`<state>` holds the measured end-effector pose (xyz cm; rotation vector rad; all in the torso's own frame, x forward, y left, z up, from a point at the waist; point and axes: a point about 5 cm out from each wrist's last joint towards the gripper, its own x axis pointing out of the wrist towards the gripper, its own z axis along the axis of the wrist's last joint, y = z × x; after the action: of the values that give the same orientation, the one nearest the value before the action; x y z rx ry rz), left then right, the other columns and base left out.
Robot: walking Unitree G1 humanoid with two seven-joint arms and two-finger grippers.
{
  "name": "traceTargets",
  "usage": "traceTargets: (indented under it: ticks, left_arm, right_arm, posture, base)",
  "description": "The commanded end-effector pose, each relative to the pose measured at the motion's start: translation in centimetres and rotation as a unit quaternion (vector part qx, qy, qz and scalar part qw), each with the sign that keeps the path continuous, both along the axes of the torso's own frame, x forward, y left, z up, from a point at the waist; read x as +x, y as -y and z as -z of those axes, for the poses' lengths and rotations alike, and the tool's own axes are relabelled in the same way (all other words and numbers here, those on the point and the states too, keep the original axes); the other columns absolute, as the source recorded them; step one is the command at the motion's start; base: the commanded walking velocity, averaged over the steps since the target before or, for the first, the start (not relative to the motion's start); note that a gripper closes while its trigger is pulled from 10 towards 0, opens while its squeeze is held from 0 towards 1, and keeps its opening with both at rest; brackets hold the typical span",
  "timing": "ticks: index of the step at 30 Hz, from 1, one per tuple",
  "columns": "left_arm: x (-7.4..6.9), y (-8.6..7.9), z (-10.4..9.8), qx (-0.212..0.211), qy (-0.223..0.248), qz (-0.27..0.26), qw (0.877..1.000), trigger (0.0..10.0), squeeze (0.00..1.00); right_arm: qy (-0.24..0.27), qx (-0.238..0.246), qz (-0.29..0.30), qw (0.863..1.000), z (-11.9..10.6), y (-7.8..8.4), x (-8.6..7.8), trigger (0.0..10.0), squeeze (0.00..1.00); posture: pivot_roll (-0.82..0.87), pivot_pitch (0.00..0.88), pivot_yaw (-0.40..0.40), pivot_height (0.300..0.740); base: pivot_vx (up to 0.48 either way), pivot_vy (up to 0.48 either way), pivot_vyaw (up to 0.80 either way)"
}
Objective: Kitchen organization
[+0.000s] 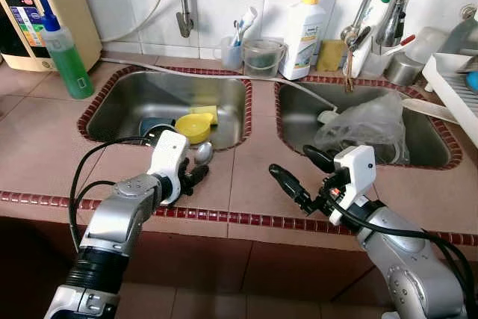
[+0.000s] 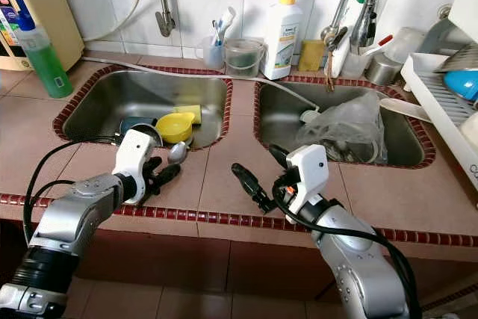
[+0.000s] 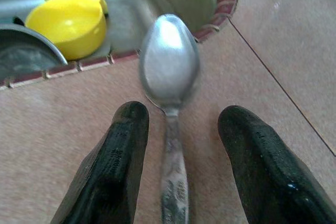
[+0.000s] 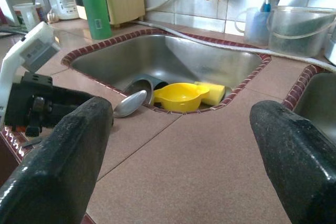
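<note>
A bottle of green soap (image 1: pixel 69 56) stands on the counter left of the sinks. A white bottle with a yellow cap (image 1: pixel 302 33) stands by the wall, beside a clear tub (image 1: pixel 263 56).

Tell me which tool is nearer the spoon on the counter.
Left. The left tool sits right at the spoon, its open fingers on either side of the handle. The right tool hovers open over the counter between the two sinks, well apart from it.

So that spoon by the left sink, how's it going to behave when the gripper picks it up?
The spoon looks like metal: probably stiff and light. Its smooth handle, lying flat on the counter between the left gripper's open fingers, may slip or pivot when pinched.
</note>
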<state>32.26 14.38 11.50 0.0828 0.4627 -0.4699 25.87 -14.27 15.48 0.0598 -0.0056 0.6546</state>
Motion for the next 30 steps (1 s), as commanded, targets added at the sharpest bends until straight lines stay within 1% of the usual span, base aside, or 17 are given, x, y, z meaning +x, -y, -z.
traceTargets:
  ticks: [1,5,7,10,17,23,25,26,30]
  left_arm:
    - [-0.2,0.0,0.5,0.008,-0.013,0.004,1.000,10.0,0.00]
    - [-0.3,0.0,0.6,0.011,-0.018,0.001,1.000,10.0,0.00]
    - [-0.3,-0.1,1.0,0.015,-0.032,-0.009,0.999,10.0,0.00]
    - [-0.3,-0.2,1.2,0.017,-0.037,-0.013,0.999,10.0,0.00]
    - [-0.4,-0.4,1.7,0.022,-0.057,-0.024,0.998,10.0,0.00]
    - [-0.5,-0.3,1.8,0.024,-0.060,-0.021,0.998,10.0,0.00]
    - [-0.5,0.0,1.9,0.025,-0.062,-0.017,0.998,9.1,0.00]
    - [-0.5,0.0,1.9,0.027,-0.064,-0.016,0.997,10.0,0.00]
    - [-0.4,0.1,1.9,0.025,-0.063,-0.013,0.998,10.0,0.00]
  right_arm:
    - [0.004,-0.004,-0.002,1.000,-0.2,0.2,0.0,10.0,0.00]
    - [0.004,-0.005,-0.001,1.000,-0.2,0.2,0.0,10.0,0.00]
    - [0.004,-0.004,0.002,1.000,-0.3,0.2,-0.1,10.0,0.00]
    - [0.003,-0.004,0.003,1.000,-0.3,0.2,-0.1,10.0,0.00]
    - [-0.012,-0.004,0.004,1.000,0.1,0.3,-0.6,10.0,0.00]
    - [-0.014,-0.005,0.007,1.000,0.0,0.3,-0.7,10.0,0.00]
    - [-0.017,-0.003,0.003,1.000,0.0,0.3,-0.9,10.0,0.00]
    - [-0.021,-0.003,-0.001,1.000,0.0,0.2,-1.0,10.0,0.00]
    - [-0.030,-0.008,-0.010,0.999,0.4,0.0,-1.4,10.0,0.00]
  posture:
    - [0.02,0.000,-0.023,0.740]
    - [0.02,0.000,-0.019,0.740]
    - [0.01,0.000,-0.016,0.740]
    - [0.01,0.000,-0.014,0.740]
    - [0.00,0.000,-0.012,0.740]
    - [-0.01,0.000,-0.007,0.740]
    - [-0.01,0.000,-0.006,0.740]
    - [-0.01,0.000,-0.004,0.740]
    - [-0.02,0.000,-0.001,0.740]
  base:
    - [0.000,0.000,0.00]
    - [0.000,0.000,0.00]
    - [0.000,0.000,0.00]
    - [0.000,0.000,0.00]
    - [0.000,0.000,0.00]
    - [0.000,0.000,0.00]
    - [0.000,0.000,0.00]
    - [0.000,0.000,0.00]
    - [0.000,0.000,0.00]
